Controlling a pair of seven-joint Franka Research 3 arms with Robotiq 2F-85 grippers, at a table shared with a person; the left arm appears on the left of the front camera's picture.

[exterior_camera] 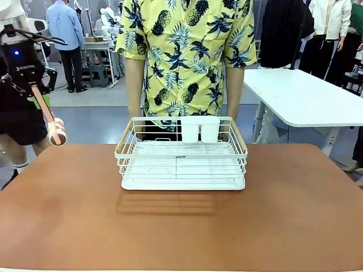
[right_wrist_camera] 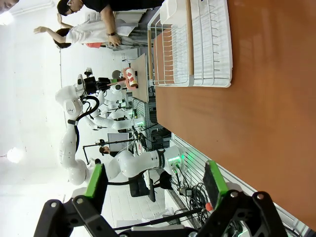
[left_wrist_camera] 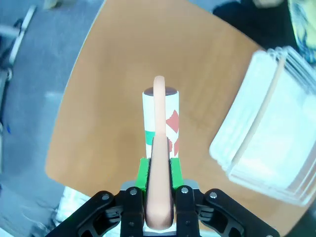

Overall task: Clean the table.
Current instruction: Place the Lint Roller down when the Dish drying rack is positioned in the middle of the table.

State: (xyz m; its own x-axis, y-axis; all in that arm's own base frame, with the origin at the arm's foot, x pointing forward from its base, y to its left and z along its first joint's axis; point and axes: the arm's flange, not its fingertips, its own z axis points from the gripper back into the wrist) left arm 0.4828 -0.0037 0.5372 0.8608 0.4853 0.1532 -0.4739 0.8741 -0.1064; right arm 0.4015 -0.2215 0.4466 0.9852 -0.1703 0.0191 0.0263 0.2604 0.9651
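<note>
My left claw is clamped on a lint roller by its pink handle, hanging over the left edge of the table - I'd lower it flat, then let go of it. Right claw is wide open, 0 in it.

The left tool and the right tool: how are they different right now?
The left tool is shut on a lint roller, gripping its peach handle; the right tool is open and holds nothing. The left tool hangs over the table's left corner, with the roller's red-and-white head pointing down; the right tool sits beyond the table's edge. Both are black with green pads.
</note>
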